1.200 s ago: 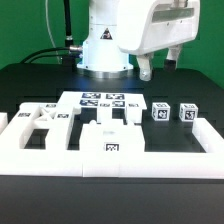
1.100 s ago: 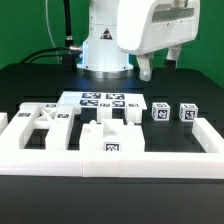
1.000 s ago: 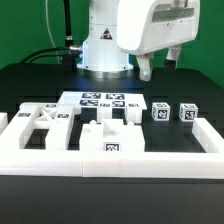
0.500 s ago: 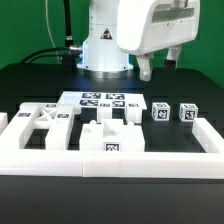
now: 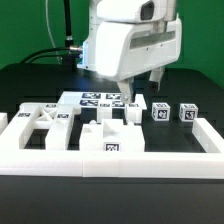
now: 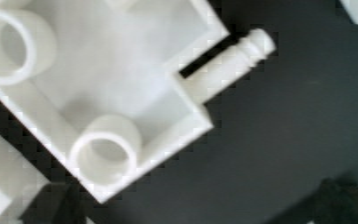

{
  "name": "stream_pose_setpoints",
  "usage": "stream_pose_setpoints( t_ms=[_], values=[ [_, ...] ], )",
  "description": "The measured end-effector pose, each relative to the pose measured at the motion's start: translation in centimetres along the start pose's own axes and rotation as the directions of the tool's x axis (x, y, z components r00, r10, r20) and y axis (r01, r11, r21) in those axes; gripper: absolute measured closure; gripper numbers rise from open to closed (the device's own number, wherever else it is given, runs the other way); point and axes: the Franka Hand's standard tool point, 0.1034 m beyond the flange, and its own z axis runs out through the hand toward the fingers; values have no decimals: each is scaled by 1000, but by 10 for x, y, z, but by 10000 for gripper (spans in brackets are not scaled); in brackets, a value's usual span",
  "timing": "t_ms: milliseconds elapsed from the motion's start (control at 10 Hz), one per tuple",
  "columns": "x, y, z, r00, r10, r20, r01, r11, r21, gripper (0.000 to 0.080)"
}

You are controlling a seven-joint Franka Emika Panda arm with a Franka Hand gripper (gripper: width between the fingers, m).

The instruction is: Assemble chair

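The chair's white parts lie inside the border wall in the exterior view. A cut-out panel (image 5: 40,122) is on the left, a blocky part with a tag (image 5: 112,138) in the middle, and two small tagged cubes (image 5: 159,112) (image 5: 187,114) on the right. My gripper (image 5: 143,90) hangs open and empty just above the upright bars (image 5: 131,112) behind the middle part. The wrist view, which is blurred, shows a white part with two round sockets (image 6: 105,80) and a ribbed peg (image 6: 238,58). The gripper (image 6: 190,205) is open there, its dark fingertips (image 6: 30,205) wide apart over black table.
The marker board (image 5: 92,100) lies flat behind the parts. The long low white border wall (image 5: 60,162) runs along the front and sides. Black cables (image 5: 50,52) lie at the back left by the arm's base.
The arm has come down and forward. The gripper, before high at the back right, now hangs low over the bars behind the middle part. No part has moved.
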Motion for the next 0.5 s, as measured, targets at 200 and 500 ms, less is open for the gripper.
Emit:
stream_pose_setpoints(
  t_ms=[200, 500],
  values=[
    [3, 8, 5, 1000, 7, -3, -7, 1000, -1, 150],
    [3, 7, 5, 987, 161, -4, -161, 987, 4, 150]
  ],
)
